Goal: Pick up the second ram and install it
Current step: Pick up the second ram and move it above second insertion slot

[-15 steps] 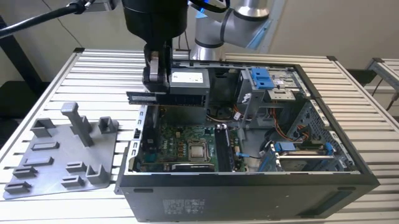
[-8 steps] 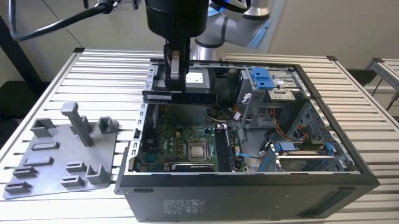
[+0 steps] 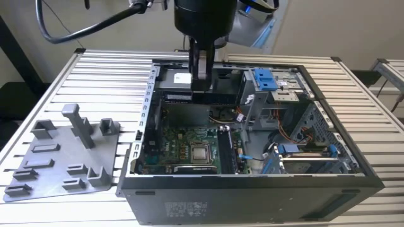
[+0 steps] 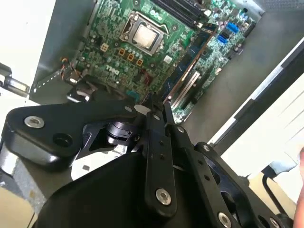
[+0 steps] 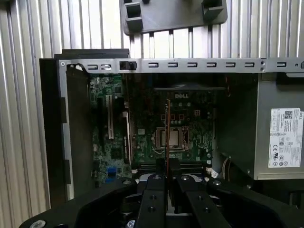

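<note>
My gripper (image 3: 200,89) hangs over the back part of the open computer case (image 3: 252,184) and is shut on the second ram (image 3: 218,98), a long thin dark stick lying level across the exterior view. In the first wrist view the ram (image 5: 167,128) shows edge-on, running out from between my fingers (image 5: 156,190) over the green motherboard (image 5: 142,137). The second wrist view shows the ram (image 4: 190,59) as a dark strip with a gold edge, held above the board (image 4: 114,28). The black memory slots (image 3: 226,149) lie beside the silver processor (image 3: 200,153), well below the stick.
A grey plastic tray (image 3: 63,161) with upright posts lies on the slatted table (image 3: 107,75) at the exterior view's left of the case. Inside the case are a power supply (image 5: 278,137), blue drive brackets (image 3: 268,79) and loose cables (image 3: 296,137). A black hose (image 3: 82,28) loops above.
</note>
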{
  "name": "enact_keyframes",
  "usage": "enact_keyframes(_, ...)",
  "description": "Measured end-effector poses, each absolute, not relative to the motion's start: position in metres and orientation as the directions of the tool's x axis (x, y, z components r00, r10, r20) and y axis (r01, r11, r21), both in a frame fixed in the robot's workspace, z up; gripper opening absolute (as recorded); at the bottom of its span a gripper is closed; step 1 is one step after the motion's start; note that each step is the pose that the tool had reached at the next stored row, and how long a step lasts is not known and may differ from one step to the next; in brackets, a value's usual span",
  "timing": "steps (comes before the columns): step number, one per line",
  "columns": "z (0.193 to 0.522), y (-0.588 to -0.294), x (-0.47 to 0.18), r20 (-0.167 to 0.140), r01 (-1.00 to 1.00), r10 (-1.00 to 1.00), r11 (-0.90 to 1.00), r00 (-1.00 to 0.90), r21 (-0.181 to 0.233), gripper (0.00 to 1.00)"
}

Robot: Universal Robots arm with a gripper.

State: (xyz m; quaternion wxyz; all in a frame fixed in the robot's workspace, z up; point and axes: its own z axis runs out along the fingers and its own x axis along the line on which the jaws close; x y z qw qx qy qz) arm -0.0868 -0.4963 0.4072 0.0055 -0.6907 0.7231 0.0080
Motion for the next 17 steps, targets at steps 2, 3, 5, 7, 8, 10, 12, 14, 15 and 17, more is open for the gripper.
enact_keyframes(2,0.407,-0.496,-0.079,-0.019,-0.999,-0.999,0.046,-0.046,0.004,0.14)
enact_keyframes(3,0.407,-0.495,-0.076,-0.019,-0.999,-0.999,0.047,-0.047,0.004,0.14)
enact_keyframes(5,0.407,-0.494,-0.068,-0.019,-0.999,-0.999,0.047,-0.047,0.004,0.14)
enact_keyframes(7,0.407,-0.494,-0.060,-0.019,-0.999,-0.999,0.048,-0.048,0.004,0.14)
enact_keyframes(8,0.407,-0.493,-0.056,-0.019,-0.999,-0.999,0.048,-0.048,0.004,0.14)
enact_keyframes(10,0.407,-0.493,-0.049,-0.019,-0.999,-0.999,0.049,-0.049,0.004,0.14)
enact_keyframes(12,0.407,-0.492,-0.041,-0.019,-0.999,-0.999,0.050,-0.050,0.004,0.14)
enact_keyframes(14,0.407,-0.491,-0.033,-0.019,-0.999,-0.999,0.050,-0.050,0.004,0.14)
enact_keyframes(15,0.407,-0.491,-0.029,-0.019,-0.999,-0.999,0.051,-0.051,0.004,0.14)
enact_keyframes(17,0.407,-0.490,-0.022,-0.019,-0.999,-0.998,0.051,-0.052,0.004,0.14)
